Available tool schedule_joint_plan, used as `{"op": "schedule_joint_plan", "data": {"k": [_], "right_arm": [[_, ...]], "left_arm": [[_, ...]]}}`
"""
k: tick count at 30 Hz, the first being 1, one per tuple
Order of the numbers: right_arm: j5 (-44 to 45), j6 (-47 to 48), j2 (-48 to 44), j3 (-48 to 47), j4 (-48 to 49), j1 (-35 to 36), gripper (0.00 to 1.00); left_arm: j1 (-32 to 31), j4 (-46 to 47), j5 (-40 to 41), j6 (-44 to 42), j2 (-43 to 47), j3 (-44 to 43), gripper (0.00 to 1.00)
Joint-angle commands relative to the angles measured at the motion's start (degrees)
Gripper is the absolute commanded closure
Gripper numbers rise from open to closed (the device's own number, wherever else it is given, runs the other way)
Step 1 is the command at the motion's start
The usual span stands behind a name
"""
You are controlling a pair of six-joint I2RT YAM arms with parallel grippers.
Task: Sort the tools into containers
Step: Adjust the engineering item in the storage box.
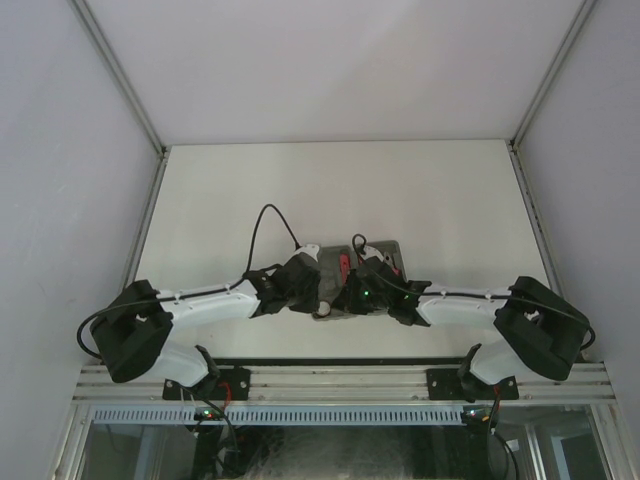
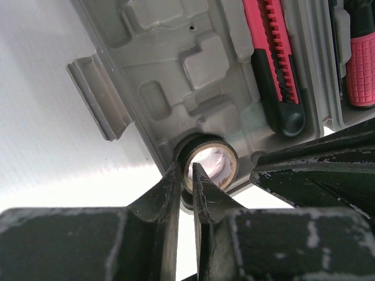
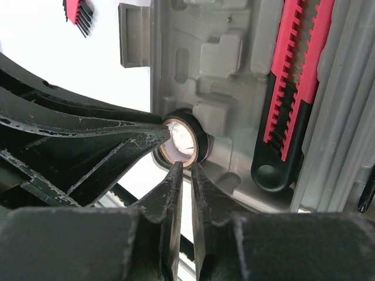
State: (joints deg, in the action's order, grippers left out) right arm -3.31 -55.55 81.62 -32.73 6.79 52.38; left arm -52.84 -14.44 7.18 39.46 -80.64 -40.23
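A small dark ring (image 2: 211, 163) with a pale core sits at the near corner of the grey container (image 2: 170, 52). My left gripper (image 2: 186, 172) is shut on the ring's wall, with one finger outside it and the other inside its hole. My right gripper (image 3: 184, 168) is shut to a thin slit, its tips against the lower rim of the ring (image 3: 186, 142), with nothing clearly between them. A red-and-black ridged tool (image 2: 272, 64) (image 3: 293, 88) lies in a recess of the container. In the top view both grippers meet over the grey container (image 1: 388, 250) and the ring shows just below them.
A second red-handled tool (image 2: 360, 64) lies in the neighbouring tray section. A small red-and-black tool (image 3: 79, 14) lies on the white table beyond the container's latch tab (image 3: 132, 35). A black screwdriver tip (image 3: 366, 196) shows at the right edge. The left gripper's fingers (image 3: 117, 140) crowd the right wrist view.
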Motion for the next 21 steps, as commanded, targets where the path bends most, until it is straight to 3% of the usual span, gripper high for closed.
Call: {"op": "schedule_joint_plan", "data": {"k": [1,21], "right_arm": [[-0.7,-1.0,0.9,-2.5,2.6,-0.5,0.91],[1.5,2.0,5.8,-7.9,-3.1,1.3,0.94]], "left_arm": [[0.3,-0.6,0.3,-1.9,-0.4,-1.8,0.83],[0.2,-2.3,1.3,-2.3,-0.9,-2.4,0.87]]}}
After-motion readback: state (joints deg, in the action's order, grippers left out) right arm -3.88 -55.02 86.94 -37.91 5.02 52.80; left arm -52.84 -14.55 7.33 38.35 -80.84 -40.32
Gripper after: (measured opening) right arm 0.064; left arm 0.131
